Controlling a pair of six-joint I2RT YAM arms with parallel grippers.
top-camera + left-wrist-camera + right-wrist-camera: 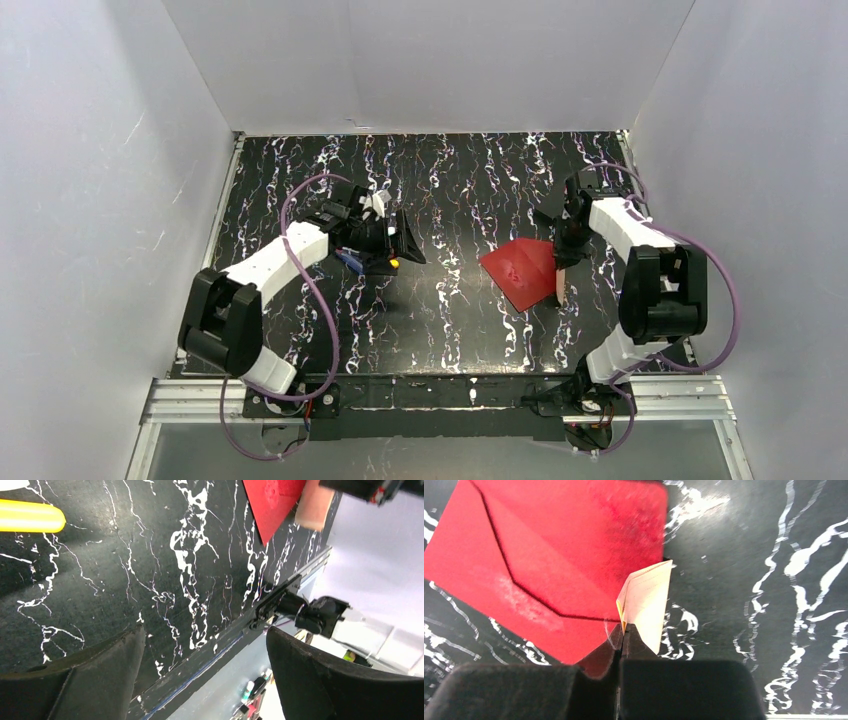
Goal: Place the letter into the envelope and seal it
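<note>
The dark red envelope (522,270) lies flat on the black marbled table, right of centre, its pointed flap open, spread away from the body; it also shows in the right wrist view (559,555) and the left wrist view (272,500). My right gripper (623,630) is at the envelope's right edge (568,250) and is shut on a narrow cream paper strip (646,600) that stands up from the table (562,285). My left gripper (202,635) is open and empty, left of centre (390,245), well apart from the envelope. The cream paper strip is the letter.
A yellow rounded object (30,516) lies on the table near my left gripper (395,262). White walls close in the table on three sides. A metal rail (440,395) runs along the near edge.
</note>
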